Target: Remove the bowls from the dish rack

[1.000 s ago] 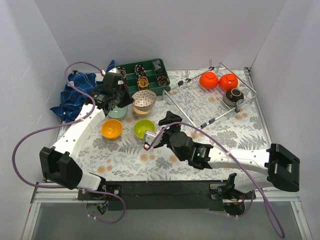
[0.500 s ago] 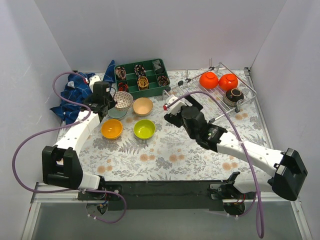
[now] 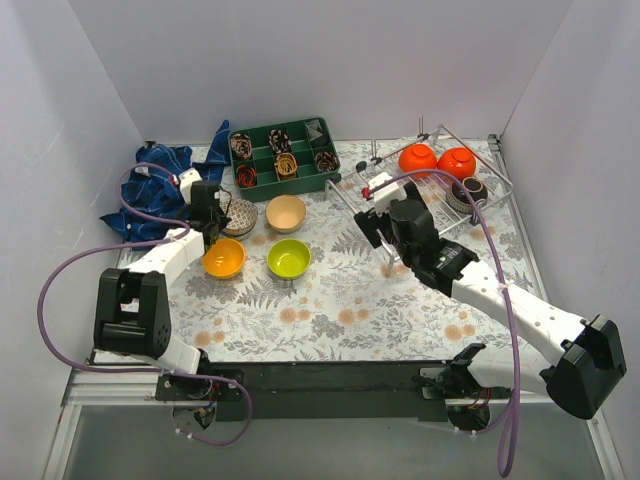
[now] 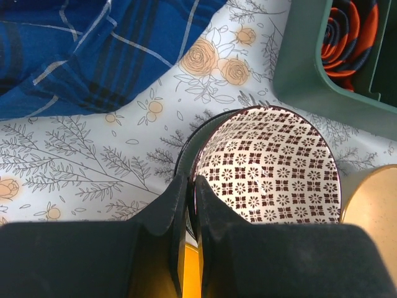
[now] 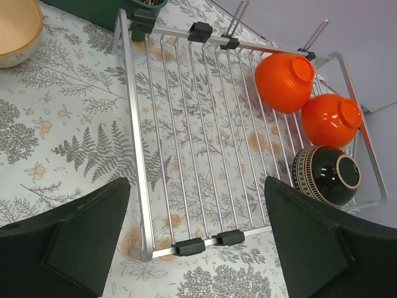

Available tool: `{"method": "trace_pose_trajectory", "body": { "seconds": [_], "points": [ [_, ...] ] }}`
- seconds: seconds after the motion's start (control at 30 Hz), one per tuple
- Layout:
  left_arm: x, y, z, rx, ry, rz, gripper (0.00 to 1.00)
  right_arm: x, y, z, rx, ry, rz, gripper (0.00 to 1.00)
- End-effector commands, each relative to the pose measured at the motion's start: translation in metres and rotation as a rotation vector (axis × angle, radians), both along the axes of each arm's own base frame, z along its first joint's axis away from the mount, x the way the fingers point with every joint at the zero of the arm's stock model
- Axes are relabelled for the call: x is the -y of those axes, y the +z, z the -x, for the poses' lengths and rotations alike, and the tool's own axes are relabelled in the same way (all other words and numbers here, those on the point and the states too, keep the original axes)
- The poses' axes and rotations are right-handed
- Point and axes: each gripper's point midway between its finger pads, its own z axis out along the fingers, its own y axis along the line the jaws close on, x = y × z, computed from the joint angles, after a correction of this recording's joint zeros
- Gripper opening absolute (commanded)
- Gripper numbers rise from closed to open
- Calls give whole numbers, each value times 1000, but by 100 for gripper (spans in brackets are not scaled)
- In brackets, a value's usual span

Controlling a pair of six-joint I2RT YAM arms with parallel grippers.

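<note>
The large silver wire dish rack (image 5: 132,124) lies at the far right of the counter (image 3: 330,300). The right wrist view shows its load best: a red-orange bowl (image 5: 282,81), a second red-orange bowl (image 5: 329,120) and a dark patterned bowl (image 5: 325,175), all tipped over at its right end. The right hand (image 5: 197,186) hangs over the rack's left edge, fingers spread wide. Only the left wrist view shows the left hand (image 4: 191,198) pinching the rim of the white dotted-pattern bowl (image 4: 273,167). This bowl is at the far left, just beside the beige bowl (image 3: 286,212), near the green compartment tray (image 3: 285,155) and a blue checked cloth (image 3: 130,210).

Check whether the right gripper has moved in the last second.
Yes. The right gripper has swung away from the lime green bowl, up and right in the top view, to the left end of the dish rack, fingers open.
</note>
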Motion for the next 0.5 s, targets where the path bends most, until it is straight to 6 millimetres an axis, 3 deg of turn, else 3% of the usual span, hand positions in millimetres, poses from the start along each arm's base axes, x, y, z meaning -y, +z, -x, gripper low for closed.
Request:
{"method": "trace_pose_trajectory", "body": {
  "seconds": [0.0, 0.1, 0.23, 0.27, 0.33, 0.37, 0.47],
  "points": [
    [-5, 22, -15, 123, 22, 3, 0, 11, 3, -1, -7, -39, -63, 97],
    [-5, 16, -11, 112, 13, 5, 9, 21, 3, -8, -11, -82, -61, 97],
    [4, 33, -10, 130, -28, 37, 38, 42, 10, -21, 3, -160, -56, 98],
    [8, 44, -13, 146, -36, 57, 53, 46, 13, -24, 9, -172, -48, 98],
    [15, 56, -7, 138, -74, 82, 68, 60, 17, -33, 18, -220, -33, 98],
    [19, 68, -8, 154, -87, 95, 80, 65, 18, -37, 20, -231, -19, 98],
    [25, 85, 5, 138, -129, 119, 95, 87, 16, -57, 11, -299, 17, 98]
  ]
}}
